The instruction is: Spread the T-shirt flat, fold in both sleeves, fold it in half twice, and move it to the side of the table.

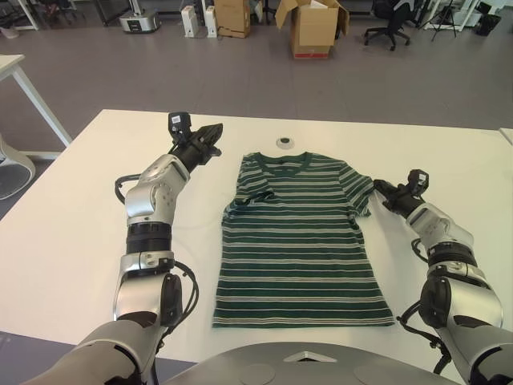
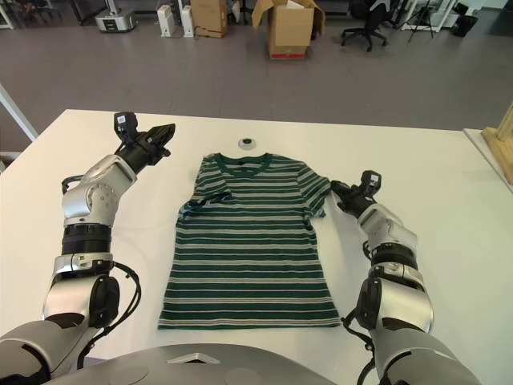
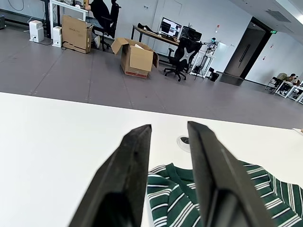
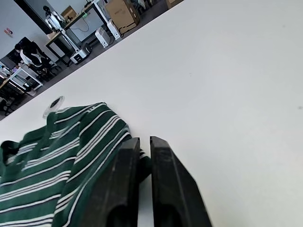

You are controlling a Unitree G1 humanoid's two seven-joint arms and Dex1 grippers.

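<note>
Currently, a green short-sleeved T-shirt with thin white stripes is laid front-up at the middle of the white rectangular table. The collar is turned toward the far edge and the hem toward the robot. The body is spread flat. The left sleeve is seen folded in over the chest. The right sleeve is spread outward on the table.

Right gripper: held low at the table surface, at the outer hem of the right sleeve. In the right wrist view the black fingers are seen nearly together, with a bit of green cloth between them, and it is closing at the sleeve edge.

Left gripper: held above the table, just beside the shirt's left shoulder, not touching the cloth. Its black fingers are clearly spread apart.

A small round grey disc is seen on the table just beyond the collar, apart from the shirt. An open brown cardboard box and a black office chair are seen on the grey floor well behind the table.
</note>
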